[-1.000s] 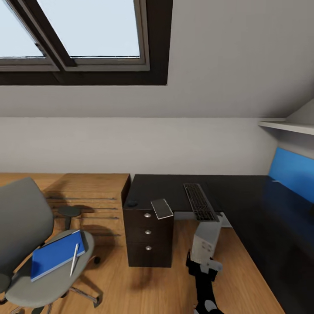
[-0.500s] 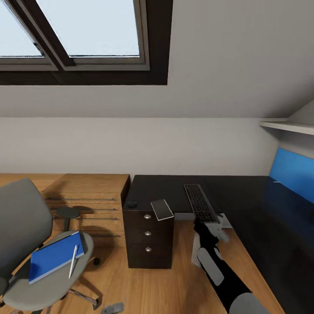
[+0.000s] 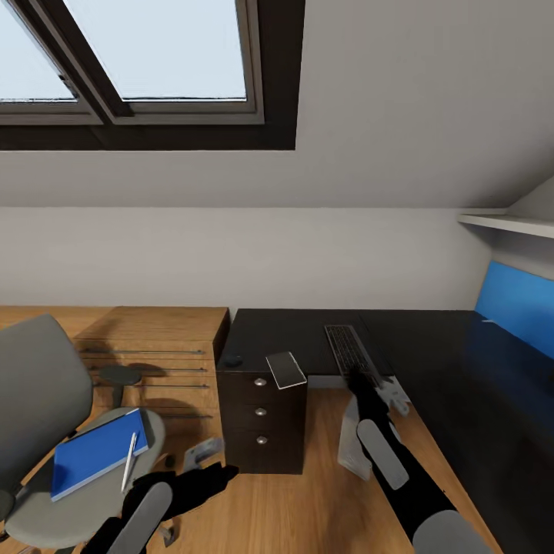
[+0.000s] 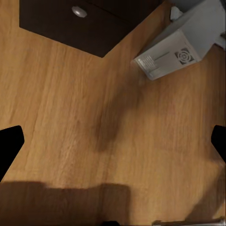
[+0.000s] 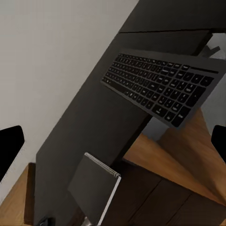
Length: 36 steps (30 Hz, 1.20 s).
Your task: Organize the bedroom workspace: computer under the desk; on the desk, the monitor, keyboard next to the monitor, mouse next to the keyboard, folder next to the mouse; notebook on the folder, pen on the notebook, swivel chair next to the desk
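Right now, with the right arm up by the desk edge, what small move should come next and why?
Probably ease the open right gripper forward onto the near end of the keyboard. In the right wrist view that end of the keyboard overhangs the desk edge, so grasping it there would let it be pulled fully onto the top.

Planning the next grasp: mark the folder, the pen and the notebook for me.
folder (image 3: 92,454), head view, middle of its blue cover, on the chair seat.
pen (image 3: 129,460), head view, mid-shaft, across the folder's edge.
notebook (image 3: 286,368), head view, centre of its grey cover.
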{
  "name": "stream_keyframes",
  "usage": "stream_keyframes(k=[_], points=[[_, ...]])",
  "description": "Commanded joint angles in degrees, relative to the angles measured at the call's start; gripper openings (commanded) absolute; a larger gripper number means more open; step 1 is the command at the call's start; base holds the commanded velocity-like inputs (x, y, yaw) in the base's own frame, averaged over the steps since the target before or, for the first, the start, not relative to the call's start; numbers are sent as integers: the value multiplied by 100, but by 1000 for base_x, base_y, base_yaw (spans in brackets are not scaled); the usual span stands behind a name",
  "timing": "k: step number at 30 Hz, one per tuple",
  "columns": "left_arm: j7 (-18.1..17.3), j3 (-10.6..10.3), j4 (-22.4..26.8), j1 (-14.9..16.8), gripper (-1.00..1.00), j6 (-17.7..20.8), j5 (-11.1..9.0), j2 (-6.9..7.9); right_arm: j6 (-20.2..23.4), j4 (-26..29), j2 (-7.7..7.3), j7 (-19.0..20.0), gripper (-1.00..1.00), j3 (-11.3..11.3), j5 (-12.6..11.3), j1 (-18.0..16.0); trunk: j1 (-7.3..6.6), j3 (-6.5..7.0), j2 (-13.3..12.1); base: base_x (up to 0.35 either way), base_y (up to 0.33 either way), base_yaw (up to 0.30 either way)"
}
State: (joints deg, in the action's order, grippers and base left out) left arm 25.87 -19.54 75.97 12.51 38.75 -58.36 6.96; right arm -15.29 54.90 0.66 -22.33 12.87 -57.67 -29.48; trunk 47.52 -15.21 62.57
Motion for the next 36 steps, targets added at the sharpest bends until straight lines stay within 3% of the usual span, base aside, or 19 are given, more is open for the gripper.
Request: stream_keyframes(k=[1, 3, 8, 12, 20, 23, 25, 30, 31, 36], points=[[64, 95, 92, 6, 100, 57, -61, -80, -49, 19, -59, -17, 100, 16, -102, -5, 1, -8, 5, 0, 0, 0], [68, 286, 322, 6, 100, 67, -57, -211, -49, 26, -164, -17, 100, 23, -134, -5, 1, -8, 5, 0, 0, 0], [64, 546, 738, 6, 100, 63, -47, -322, -50, -8, -239, -19, 100, 38, -162, 1, 1, -8, 5, 0, 0, 0], [78, 501, 527, 6, 100, 56, -49, -351, -56, -119, -241, -24, 100, 38, -162, 3, 1, -8, 5, 0, 0, 0], [109, 452, 385, 6, 100, 54, -32, -374, -58, -208, -241, -18, 100, 31, -149, 3, 176, -152, 326, 0, 0, 0], [111, 356, 374, 6, 100, 54, -36, -443, -38, -253, -259, 17, 100, 21, -170, 3, 242, -205, 446, 0, 0, 0], [111, 265, 371, 6, 100, 54, -14, -535, -5, -558, -330, 620, 100, -37, -469, 3, 286, -241, 527, 0, 0, 0], [111, 265, 374, 6, 100, 54, -10, -539, 233, -933, -431, 1298, 100, -160, -1025, 3, 396, -331, 727, 0, 0, 0], [106, 266, 375, 6, 100, 54, -9, -538, 468, -1065, -502, 1733, 100, -245, -1287, 3, 418, -349, 767, 0, 0, 0], [97, 266, 394, 6, 100, 54, -9, -528, 600, -1281, -598, 1954, 100, -398, -1399, -4, 528, -439, 968, 0, 0, 0]])
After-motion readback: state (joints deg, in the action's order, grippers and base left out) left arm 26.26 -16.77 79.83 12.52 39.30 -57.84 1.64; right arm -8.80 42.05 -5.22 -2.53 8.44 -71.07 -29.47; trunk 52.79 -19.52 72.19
